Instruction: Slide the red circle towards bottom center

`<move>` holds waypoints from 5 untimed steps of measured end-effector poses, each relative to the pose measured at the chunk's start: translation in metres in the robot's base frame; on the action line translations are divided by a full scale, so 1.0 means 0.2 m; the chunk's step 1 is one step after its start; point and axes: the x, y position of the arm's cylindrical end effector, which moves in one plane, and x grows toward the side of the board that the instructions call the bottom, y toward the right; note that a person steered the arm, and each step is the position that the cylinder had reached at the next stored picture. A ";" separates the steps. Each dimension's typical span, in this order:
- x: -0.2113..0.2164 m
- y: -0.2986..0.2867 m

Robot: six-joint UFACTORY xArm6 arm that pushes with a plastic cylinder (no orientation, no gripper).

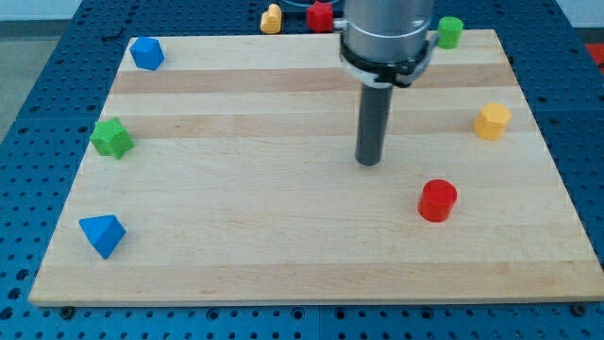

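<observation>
The red circle (pixel 437 200) is a short red cylinder on the wooden board (pixel 283 255), right of centre and in the lower half. My tip (pixel 369 161) is the lower end of the dark rod, near the board's middle. It stands up and to the left of the red circle, a clear gap apart, not touching it.
A yellow hexagon block (pixel 492 121) sits at the right. A green cylinder (pixel 450 31) is at the top right. A blue block (pixel 146 53) is at the top left, a green star block (pixel 112 139) at the left, a blue triangle block (pixel 102 234) at the lower left. A yellow block (pixel 272 18) and a red block (pixel 321 16) lie beyond the top edge.
</observation>
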 end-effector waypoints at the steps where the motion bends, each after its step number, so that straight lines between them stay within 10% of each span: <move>1: 0.00 0.17; 5: 0.11 1.26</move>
